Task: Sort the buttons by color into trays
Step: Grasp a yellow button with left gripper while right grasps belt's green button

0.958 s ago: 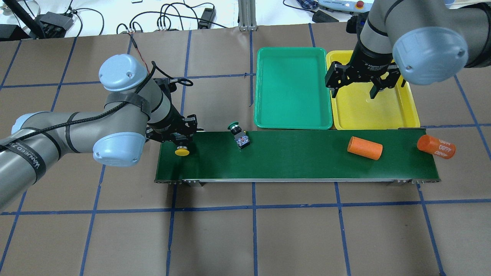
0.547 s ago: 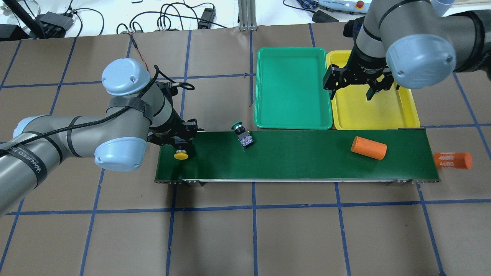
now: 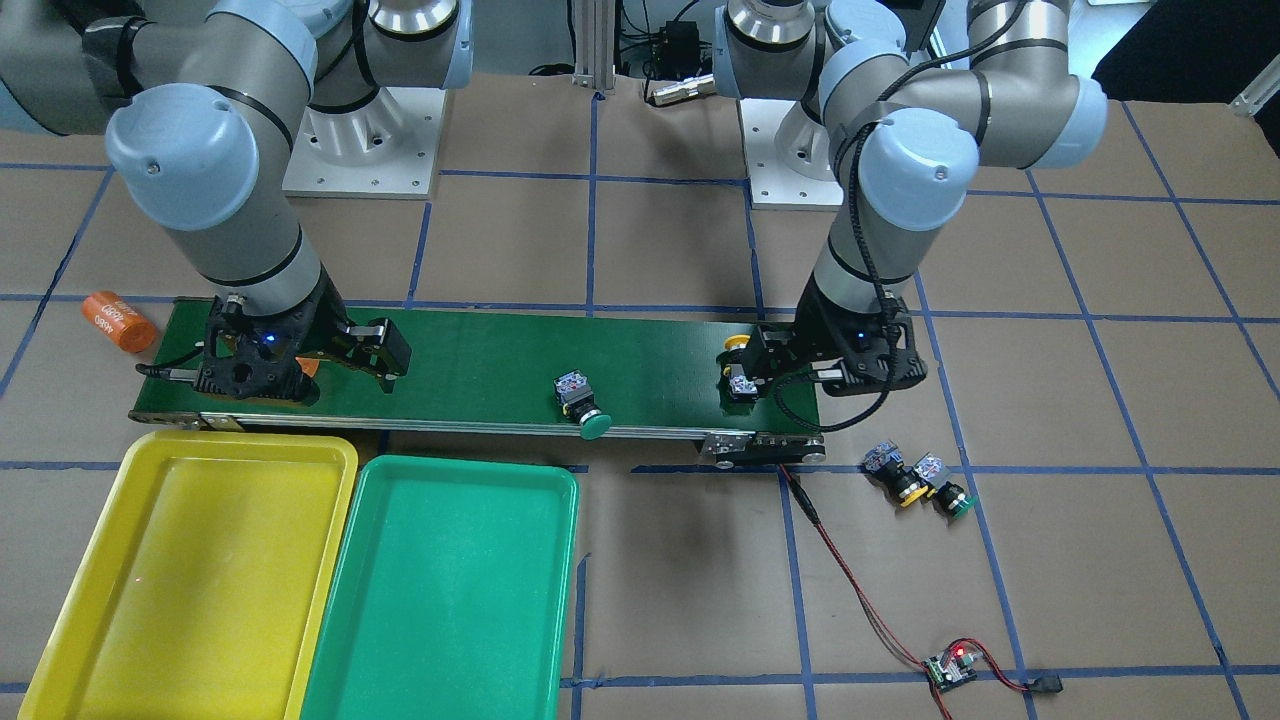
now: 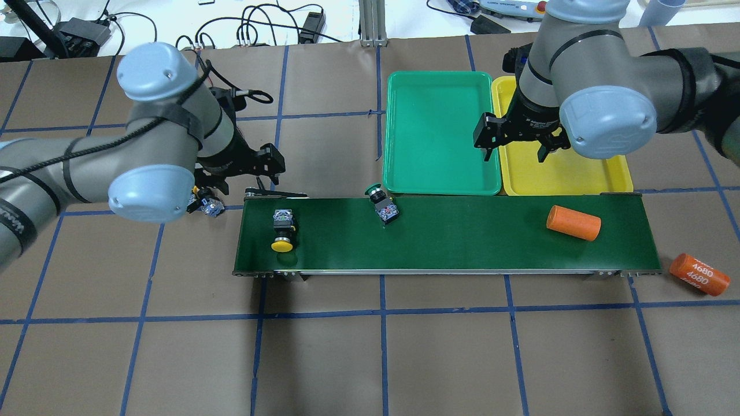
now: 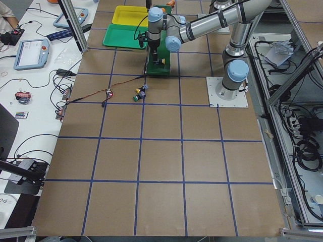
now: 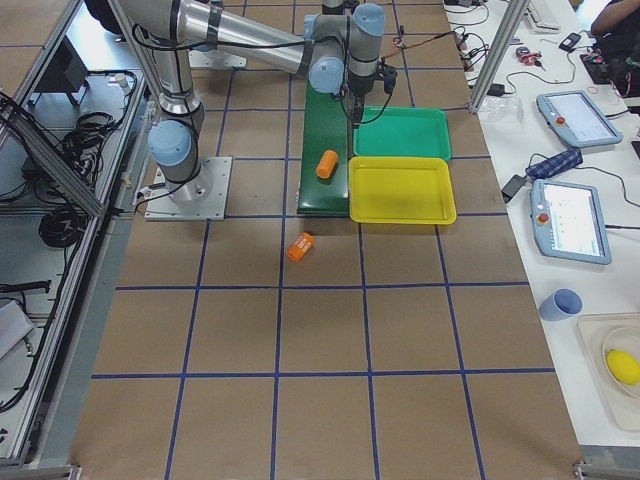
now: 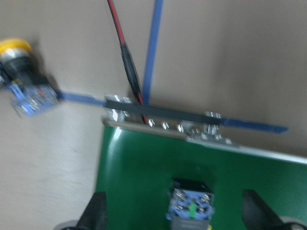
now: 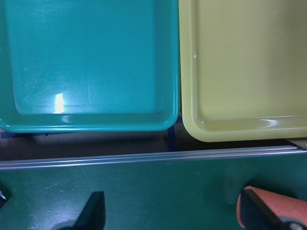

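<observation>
A yellow-capped button [image 4: 283, 230] lies on the left end of the dark-green belt [image 4: 462, 248]; it also shows in the front view [image 3: 738, 368] and the left wrist view [image 7: 189, 211]. A green-capped button [image 4: 383, 205] [image 3: 580, 405] lies at the belt's far edge. Two more buttons [image 3: 895, 472] [image 3: 947, 487] lie on the table off the belt's left end. The green tray [image 4: 399, 133] and the yellow tray [image 4: 613, 167] are empty. My left gripper [image 4: 243, 173] [image 7: 175, 215] is open, above the belt's left end. My right gripper [image 4: 514, 147] [image 8: 175, 215] is open, over the seam between the trays.
A plain orange cylinder [image 4: 573, 222] lies on the belt's right part. An orange cylinder printed "4680" [image 4: 699, 274] lies on the table past the belt's right end. A red-black cable [image 3: 850, 580] runs to a small circuit board [image 3: 950, 668].
My left gripper let go of the yellow button and drew back off the belt. The belt's things moved right; the "4680" cylinder dropped off its end. My right gripper moved left.
</observation>
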You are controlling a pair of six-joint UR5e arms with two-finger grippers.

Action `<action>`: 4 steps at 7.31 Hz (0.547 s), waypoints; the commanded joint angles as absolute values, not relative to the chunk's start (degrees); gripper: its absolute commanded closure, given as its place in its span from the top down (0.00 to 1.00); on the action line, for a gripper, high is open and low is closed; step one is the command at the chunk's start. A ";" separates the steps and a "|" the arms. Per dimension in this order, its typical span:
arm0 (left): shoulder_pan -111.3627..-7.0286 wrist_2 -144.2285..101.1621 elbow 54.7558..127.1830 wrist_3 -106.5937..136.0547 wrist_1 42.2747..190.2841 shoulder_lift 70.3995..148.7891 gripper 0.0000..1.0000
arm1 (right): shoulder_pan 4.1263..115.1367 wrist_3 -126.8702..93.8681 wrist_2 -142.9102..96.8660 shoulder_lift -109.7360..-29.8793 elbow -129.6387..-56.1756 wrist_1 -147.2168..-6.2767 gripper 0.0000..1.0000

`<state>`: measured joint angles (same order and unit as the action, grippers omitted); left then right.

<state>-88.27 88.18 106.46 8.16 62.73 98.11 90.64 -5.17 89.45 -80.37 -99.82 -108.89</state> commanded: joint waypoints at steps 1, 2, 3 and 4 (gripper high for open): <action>-80.01 85.19 100.91 3.01 66.28 101.84 1.00 | 92.10 -8.93 85.20 -80.33 -99.93 -108.98 1.00; -79.55 84.04 100.12 1.16 64.36 104.65 1.00 | 92.54 -9.31 85.43 -80.33 -100.02 -108.90 1.00; -79.63 83.76 100.80 1.66 58.77 107.37 1.00 | 92.55 -9.49 85.17 -80.51 -100.19 -108.90 1.00; -79.45 82.02 103.33 1.15 54.53 108.97 1.00 | 93.24 -11.15 85.08 -80.51 -101.07 -108.98 1.00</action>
